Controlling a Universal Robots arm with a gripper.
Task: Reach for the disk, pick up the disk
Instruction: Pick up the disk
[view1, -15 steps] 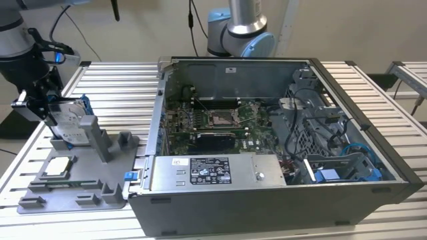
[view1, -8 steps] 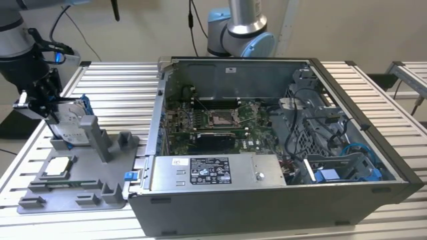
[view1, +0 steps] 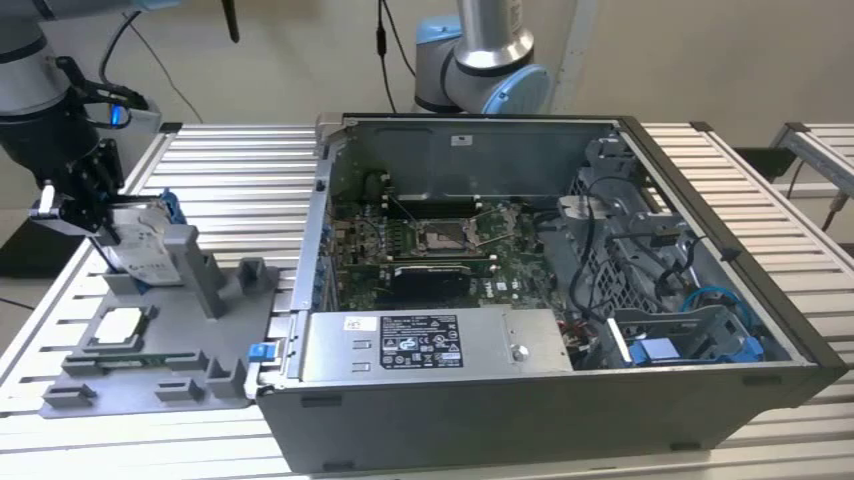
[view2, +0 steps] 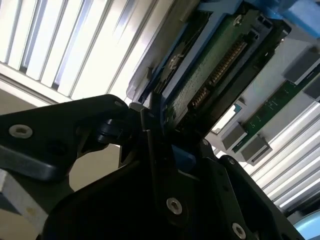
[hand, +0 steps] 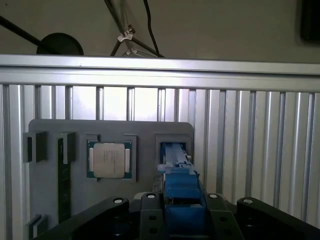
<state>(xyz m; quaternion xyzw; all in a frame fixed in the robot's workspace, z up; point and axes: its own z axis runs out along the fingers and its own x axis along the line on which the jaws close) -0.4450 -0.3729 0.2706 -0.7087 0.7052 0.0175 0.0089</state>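
Jaws closed on the disk (view1: 138, 243), or so it looks to us. In the first wrist view its blue frame (hand: 181, 186) sits snug between them, though we can't quite confirm the contact from that angle.

We find the disk standing on edge in a slot of the grey fixture (view1: 200, 300). That's at the exterior view's left, on the slatted counter (view1: 227, 170), just beside the open computer case (view1: 534, 400). The upright stance makes sense: it leaves the top edge free for a grip from above, and the arm has it by exactly that edge. We judge the grip made, with the disk's lower end not yet clear of the slot.

And the looks: a flat silver slab with a white label and bright blue plastic along its edges. The second wrist view gives us its green circuit board (view2: 215, 70) and a row of connector pins. The square chip (hand: 109, 160) lies flat in its own pocket, apart from the disk.
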